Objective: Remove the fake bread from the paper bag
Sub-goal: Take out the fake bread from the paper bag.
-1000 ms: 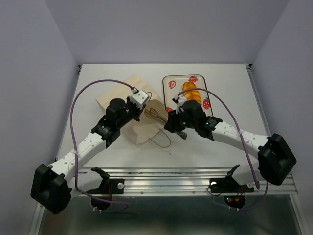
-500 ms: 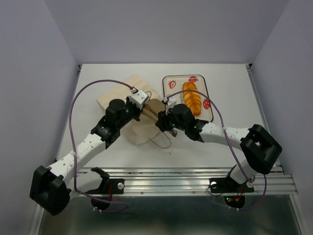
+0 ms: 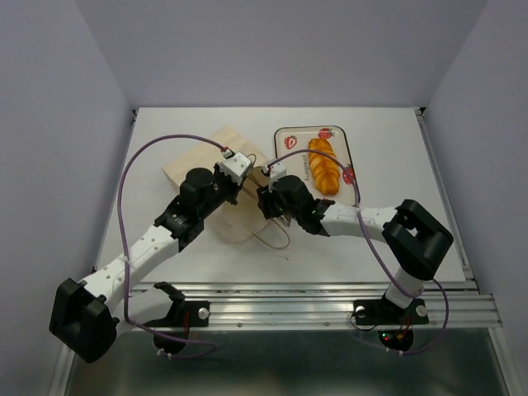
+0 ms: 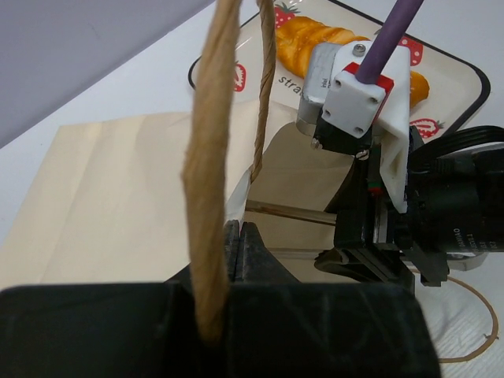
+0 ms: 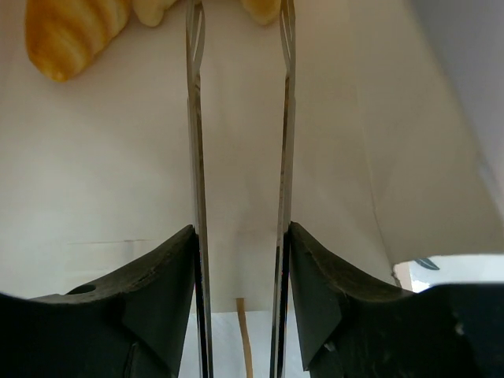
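Note:
The paper bag (image 3: 198, 161) lies on its side with its mouth toward the tray. My left gripper (image 3: 246, 183) is shut on the bag's upper mouth edge (image 4: 118, 197) and holds it lifted; a cord handle (image 4: 211, 157) hangs in front of its jaws (image 4: 240, 232). My right gripper (image 3: 264, 198) holds metal tongs, with their tips inside the bag mouth. In the right wrist view it (image 5: 239, 24) points at croissants deep inside: one (image 5: 75, 31) left of the tongs, another (image 5: 260, 8) between the tips. The long loaf (image 3: 323, 165) lies on the tray.
The strawberry-print white tray (image 3: 340, 142) sits right of the bag, close to my right forearm. The bag's lower cord handle (image 3: 276, 239) loops out onto the table under the right gripper. Grey walls close the table at the back and sides.
My right gripper has moved left from the tray's near end to the bag mouth, leaving the loaf on the tray. My left gripper has kept holding the bag edge.

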Tool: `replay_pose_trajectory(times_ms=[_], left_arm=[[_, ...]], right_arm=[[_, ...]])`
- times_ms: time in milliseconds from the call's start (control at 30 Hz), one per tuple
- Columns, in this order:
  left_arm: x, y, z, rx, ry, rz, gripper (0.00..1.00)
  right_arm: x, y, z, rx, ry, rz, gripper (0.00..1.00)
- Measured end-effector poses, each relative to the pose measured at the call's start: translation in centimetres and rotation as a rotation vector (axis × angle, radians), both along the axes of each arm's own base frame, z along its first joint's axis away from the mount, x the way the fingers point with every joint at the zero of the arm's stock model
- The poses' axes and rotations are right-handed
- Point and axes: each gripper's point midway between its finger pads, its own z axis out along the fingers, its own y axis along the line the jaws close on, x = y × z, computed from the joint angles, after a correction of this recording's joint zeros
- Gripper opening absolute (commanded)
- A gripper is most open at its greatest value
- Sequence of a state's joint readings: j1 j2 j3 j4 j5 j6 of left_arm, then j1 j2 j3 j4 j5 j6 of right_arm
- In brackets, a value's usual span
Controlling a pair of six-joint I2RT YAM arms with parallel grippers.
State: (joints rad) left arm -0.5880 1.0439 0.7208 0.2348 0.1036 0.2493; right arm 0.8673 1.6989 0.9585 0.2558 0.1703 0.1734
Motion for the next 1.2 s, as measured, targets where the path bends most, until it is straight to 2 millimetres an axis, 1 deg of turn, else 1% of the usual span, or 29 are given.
replay_pose_trajectory(times_ms=[267, 467, 633, 700, 833, 1033, 1200], left_arm=[[0.0, 0.3, -0.4, 0.017, 0.01, 0.008, 0.0], [0.0, 0.3, -0.5, 0.019, 0.012, 0.008, 0.0], [0.1, 0.2, -0.6, 0.015, 0.021, 0.016, 0.0], [0.4, 0.1, -0.5, 0.009, 0.029, 0.027, 0.0], [0.9, -0.3, -0.4, -0.003, 0.043, 0.04, 0.0], [1.0, -0.6, -0.4, -0.015, 0.058, 0.045, 0.0], [0.9, -0.8, -0.5, -0.016, 0.06, 0.041, 0.0]], right_arm=[[0.9, 0.3, -1.1, -0.043, -0.029, -0.006, 0.54], [1.3, 0.7, -0.8, -0.025, -0.07, 0.005, 0.54], [0.9, 1.0, -1.3, -0.028, -0.095, 0.024, 0.54], [0.7, 1.2, -1.5, -0.033, -0.101, 0.03, 0.54], [0.4, 1.7, -1.3, -0.031, -0.117, 0.032, 0.54], [1.1, 1.3, -1.0, -0.031, -0.141, -0.024, 0.55], [1.6, 0.9, -2.0, -0.044, -0.137, -0.066, 0.56]])
